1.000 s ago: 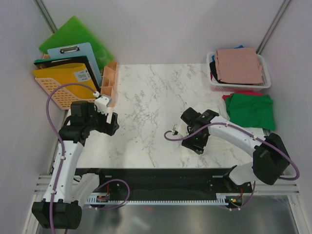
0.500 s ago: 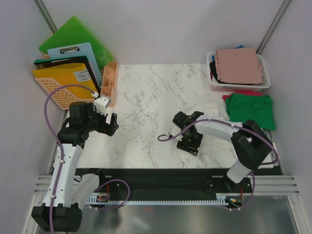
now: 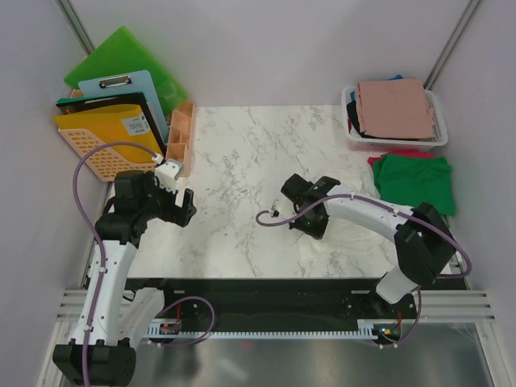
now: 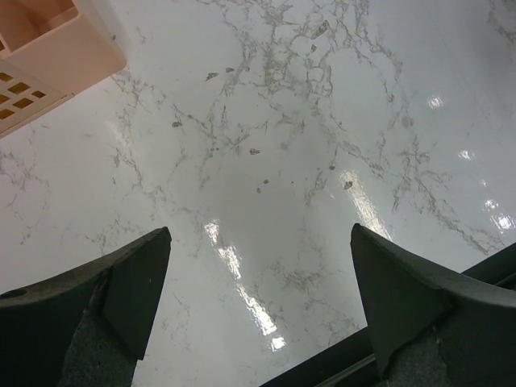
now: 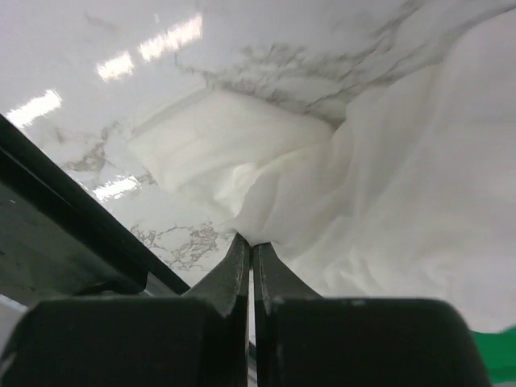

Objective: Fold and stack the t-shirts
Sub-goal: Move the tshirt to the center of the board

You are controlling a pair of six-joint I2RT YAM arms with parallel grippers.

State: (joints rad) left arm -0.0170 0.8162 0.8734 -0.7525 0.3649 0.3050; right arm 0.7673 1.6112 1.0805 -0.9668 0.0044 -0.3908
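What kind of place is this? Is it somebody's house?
Likely a robot practice booth, not a home: a left arm and right arm bolted at a marble-look table, plain grey walls, and a pink t-shirt in a white basket.

The left arm (image 3: 105,266) and right arm (image 3: 371,211) share white tubular links between bulky black joint housings, each trailed by a purple cable (image 3: 78,173). A white block (image 3: 168,172) caps the left wrist. The left gripper (image 4: 260,232) has dark grey, wedge-shaped fingers (image 4: 133,282).
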